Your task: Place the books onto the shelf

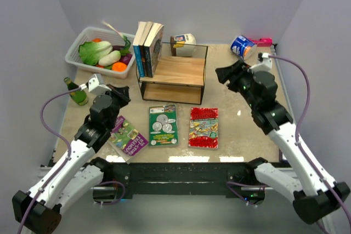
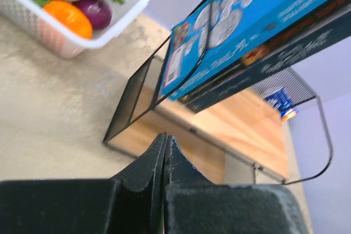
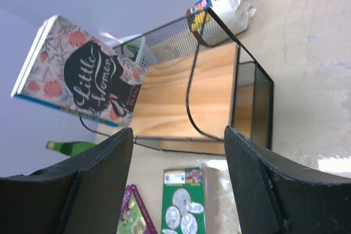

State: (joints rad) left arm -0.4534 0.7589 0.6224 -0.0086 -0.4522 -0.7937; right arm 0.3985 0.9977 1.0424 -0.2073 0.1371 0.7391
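The shelf [image 1: 181,70], a black wire frame with wooden boards, stands mid-table. Three books [image 1: 148,47] lean upright at the left end of its top board: a blue one [image 2: 258,20] outermost, and one titled Little Women [image 3: 88,75] facing right. Flat on the table in front lie a purple book [image 1: 127,135], a green book [image 1: 163,125] and a red book [image 1: 204,127]. My left gripper [image 1: 122,92] is shut and empty, just left of the shelf's lower tier [image 2: 241,130]. To the right of the shelf hovers my right gripper [image 1: 222,73], open and empty, pointing at it [image 3: 178,132].
A white basket [image 1: 70,56] of vegetables sits at the back left, with a green bottle [image 1: 75,91] in front of it. A bagged jar [image 1: 184,44] stands behind the shelf. A blue-and-white can [image 1: 241,46] and a pink object [image 1: 264,41] lie at the back right.
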